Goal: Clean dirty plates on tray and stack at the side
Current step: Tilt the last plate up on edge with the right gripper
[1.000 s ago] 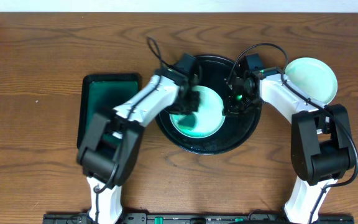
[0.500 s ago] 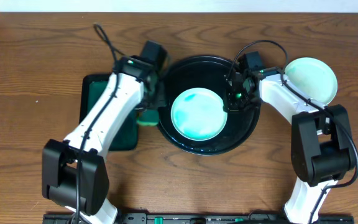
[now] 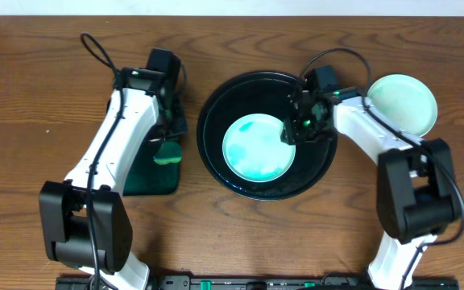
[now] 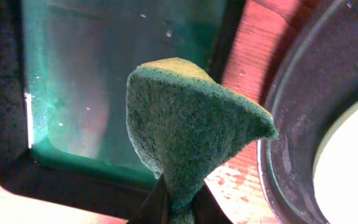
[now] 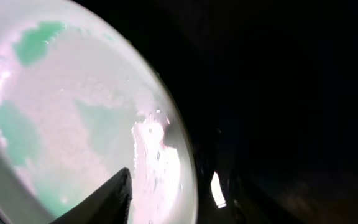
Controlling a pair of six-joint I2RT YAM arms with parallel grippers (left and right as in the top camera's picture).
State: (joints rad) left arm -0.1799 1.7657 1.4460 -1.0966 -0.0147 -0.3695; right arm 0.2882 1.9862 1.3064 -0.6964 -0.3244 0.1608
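Observation:
The round black tray (image 3: pixel 216 121) holds one pale mint plate (image 3: pixel 252 153) that still shows green smears. My left gripper (image 3: pixel 166 151) is shut on a green sponge (image 4: pixel 191 124) and holds it over the right edge of the dark green rectangular tray (image 3: pixel 135 173), left of the black tray. My right gripper (image 3: pixel 292 129) is open at the plate's right rim. In the right wrist view its jaws (image 5: pixel 179 193) straddle the rim of the plate (image 5: pixel 73 112), one finger over the plate and one outside it. A second plate (image 3: pixel 403 103) lies on the table at the far right.
The green rectangular tray (image 4: pixel 117 62) lies just left of the black tray's rim (image 4: pixel 291 124), with a strip of wooden table between them. Both arms' cables loop over the back of the table.
My left arm has carried the sponge off the plate and leftward to the green tray. My right gripper has opened at the plate's rim. The plate has stayed put.

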